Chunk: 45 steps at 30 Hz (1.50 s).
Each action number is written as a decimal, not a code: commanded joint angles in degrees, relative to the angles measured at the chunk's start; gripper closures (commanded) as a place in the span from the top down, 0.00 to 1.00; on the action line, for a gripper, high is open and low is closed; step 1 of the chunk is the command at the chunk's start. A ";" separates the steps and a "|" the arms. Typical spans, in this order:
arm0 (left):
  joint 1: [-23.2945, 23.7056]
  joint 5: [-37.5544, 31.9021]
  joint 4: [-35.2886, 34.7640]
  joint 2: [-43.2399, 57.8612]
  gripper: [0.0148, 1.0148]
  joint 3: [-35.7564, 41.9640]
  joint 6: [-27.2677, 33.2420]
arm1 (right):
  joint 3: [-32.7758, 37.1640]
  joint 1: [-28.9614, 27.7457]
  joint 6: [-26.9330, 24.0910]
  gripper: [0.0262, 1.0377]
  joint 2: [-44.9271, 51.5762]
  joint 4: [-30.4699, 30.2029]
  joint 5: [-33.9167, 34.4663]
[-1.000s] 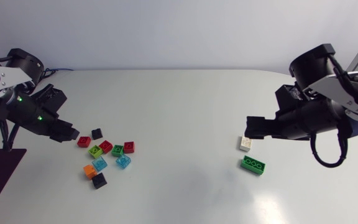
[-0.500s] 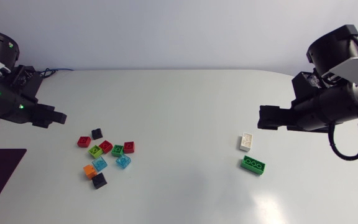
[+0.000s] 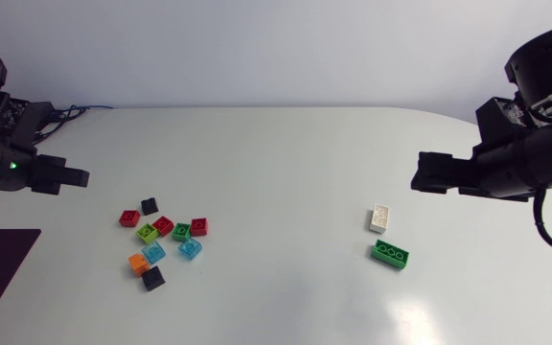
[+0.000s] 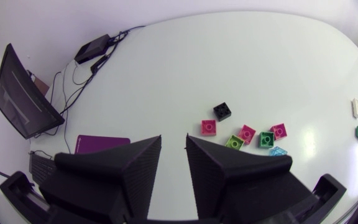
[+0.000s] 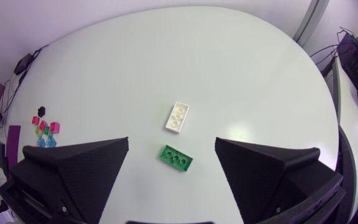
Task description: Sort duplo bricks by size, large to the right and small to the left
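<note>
Sorting is looking done: small bricks are lying lower left on the bench, large bricks lower right. You are holding the left pincer mostly closed and the right pincer open, both empty, so parking is looking like your next move.

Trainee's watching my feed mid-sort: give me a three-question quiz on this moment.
1. True or false: the long green plastic brick touches the long white plastic brick.
2. What do the right arm's jaws hold? A the white brick; B the green brick; C nothing.
3. How many small red square bricks lie in the left-hand cluster?
Key: 1 false, they lie apart. 2 C, the jaws are open and empty. 3 three.
</note>
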 commanded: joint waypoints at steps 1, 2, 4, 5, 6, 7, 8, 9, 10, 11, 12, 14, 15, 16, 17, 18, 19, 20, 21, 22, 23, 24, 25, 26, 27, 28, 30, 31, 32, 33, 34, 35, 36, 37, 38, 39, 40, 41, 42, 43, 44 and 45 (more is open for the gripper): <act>-0.57 -1.40 0.03 -3.44 0.29 -1.90 -2.53 | -0.58 -1.12 1.98 0.96 -1.42 -1.09 0.38; -0.57 -1.76 0.03 -4.76 0.29 -2.16 -2.61 | -0.76 -1.38 1.98 0.96 -1.95 -1.00 0.38; -0.57 -2.37 -0.23 -7.13 0.29 -2.60 -3.05 | -0.67 -2.17 1.98 0.96 -3.00 -1.36 0.46; -0.65 -2.99 -0.23 -8.18 0.29 -2.77 -3.58 | -0.76 -2.61 1.98 0.96 -3.62 -1.44 0.46; -0.83 -3.34 -0.23 -9.24 0.29 -2.95 -4.02 | -0.93 -2.79 1.98 0.96 -4.41 -1.44 0.46; -0.83 -3.43 -0.32 -10.12 0.29 -3.13 -4.28 | -1.20 -2.79 1.98 0.96 -5.20 -1.44 0.46; -0.83 -3.43 -0.50 -11.00 0.29 -3.30 -4.55 | -1.29 -2.96 1.98 0.96 -6.08 -1.44 0.46; -0.83 -3.51 -0.58 -11.61 0.29 -3.57 -4.64 | -1.46 -3.31 1.98 0.96 -6.69 -1.44 0.46; -0.83 -3.69 -0.58 -12.40 0.29 -3.92 -4.72 | -1.73 -3.67 1.89 0.96 -7.57 -1.44 0.46; -0.83 -3.87 -0.50 -13.28 0.29 -4.44 -4.81 | -2.25 -4.10 1.89 0.96 -8.54 -1.27 0.46; -1.09 -3.87 -0.32 -14.42 0.29 -5.24 -4.90 | -3.13 -4.37 1.71 0.96 -9.77 -0.74 0.46; -3.64 -5.10 3.02 -17.94 0.29 -8.22 -4.20 | -4.54 -4.37 1.01 0.96 -12.67 0.31 0.99; -4.26 -6.50 4.60 -18.91 0.29 -9.63 -3.41 | -4.98 -4.46 0.75 0.96 -13.99 0.49 1.08; -4.96 -6.85 4.69 -19.17 0.29 -10.16 -3.41 | -5.42 -4.63 0.13 0.96 -15.48 0.49 1.43; -5.31 -7.56 4.69 -19.26 0.29 -10.51 -3.41 | -6.03 -4.63 -0.31 0.96 -16.98 0.58 1.69; -5.40 -8.17 4.69 -19.52 0.29 -10.86 -3.41 | -6.65 -4.63 -0.75 0.96 -18.47 0.84 1.96; -5.40 -8.26 4.87 -20.23 0.29 -11.21 -3.32 | -7.26 -4.72 -1.01 0.96 -20.05 1.02 1.96; -5.40 -8.26 5.22 -21.02 0.30 -11.56 -3.23 | -7.61 -4.98 -1.19 0.96 -21.11 1.11 1.96; -5.40 -8.52 5.31 -21.90 0.29 -11.83 -3.23 | -7.88 -5.77 -1.36 0.96 -22.16 1.28 1.87; -5.40 -9.14 5.39 -22.95 0.29 -12.00 -3.23 | -8.05 -6.57 -1.45 0.96 -23.30 1.37 1.87; -5.40 -9.67 5.48 -24.09 0.29 -12.18 -3.23 | -8.23 -7.18 -1.45 0.96 -24.27 1.37 1.87; -5.31 -10.37 5.48 -25.24 0.29 -12.35 -3.05 | -8.41 -7.71 -1.54 0.96 -25.33 1.37 1.78; -5.23 -11.34 5.39 -26.64 0.29 -12.62 -2.79 | -8.58 -8.06 -1.54 0.96 -26.73 1.37 1.78; -4.96 -12.22 5.48 -28.14 0.29 -12.88 -2.35 | -8.76 -8.50 -1.54 0.96 -27.88 1.37 1.78; -4.79 -12.83 5.39 -29.45 0.29 -13.15 -2.09 | -8.93 -8.94 -1.63 0.96 -28.84 1.11 1.78; -4.52 -13.18 5.31 -30.95 0.29 -13.32 -1.91 | -9.02 -9.11 -1.72 0.96 -29.90 0.93 1.78; -3.38 -13.45 4.78 -33.67 0.29 -13.85 -1.82 | -9.46 -9.64 -1.80 0.96 -32.09 0.40 1.43; -2.76 -13.45 4.69 -35.08 0.29 -14.11 -1.82 | -9.81 -9.73 -1.98 0.96 -33.41 0.23 1.26; -2.06 -13.45 4.69 -36.57 0.29 -14.46 -1.82 | -10.08 -9.82 -1.98 0.96 -34.64 0.14 1.26; -1.01 -13.45 4.69 -38.33 0.29 -14.73 -1.82 | -10.51 -9.99 -2.24 0.96 -36.14 -0.12 1.26; -0.22 -13.36 4.78 -40.09 0.29 -14.99 -1.91 | -11.04 -9.99 -2.51 0.96 -37.63 -0.21 1.26; 0.49 -13.36 5.13 -42.37 0.29 -15.43 -1.91 | -11.66 -9.99 -2.86 0.96 -39.48 -0.12 1.26; 1.45 -13.27 5.39 -44.48 0.29 -15.96 -1.82 | -12.27 -10.08 -3.03 0.96 -41.06 -0.12 1.17; 2.68 -12.74 5.39 -46.50 0.29 -16.40 -1.82 | -12.89 -10.08 -3.30 0.96 -42.73 -0.04 1.08; 3.83 -11.60 5.31 -48.70 0.29 -17.01 -1.74 | -13.59 -10.17 -3.65 0.96 -44.22 0.05 0.99; 4.44 -10.19 5.22 -50.46 0.29 -17.45 -1.65 | -14.03 -10.26 -3.91 0.96 -45.28 0.05 0.90; 4.88 -8.70 4.87 -51.95 0.29 -17.89 -1.30 | -14.38 -10.35 -4.09 0.96 -45.98 -0.12 0.82; 5.15 -7.38 4.25 -52.83 0.29 -18.24 -1.30 | -14.82 -10.43 -4.26 0.96 -46.86 -0.12 0.73; 5.23 -6.15 3.81 -53.98 0.29 -18.77 -1.30 | -15.26 -10.61 -4.44 0.96 -47.65 -0.12 0.20; 5.23 -5.18 3.72 -55.21 0.29 -19.47 -0.94 | -15.88 -10.52 -5.06 0.96 -48.79 0.05 -0.33; 5.23 -4.39 3.81 -56.35 0.29 -20.26 -0.59 | -16.84 -10.52 -5.49 0.96 -50.20 0.93 -0.41; 5.23 -3.43 4.07 -56.96 0.29 -21.06 -0.42 | -17.99 -10.52 -6.29 0.96 -51.25 1.81 -0.50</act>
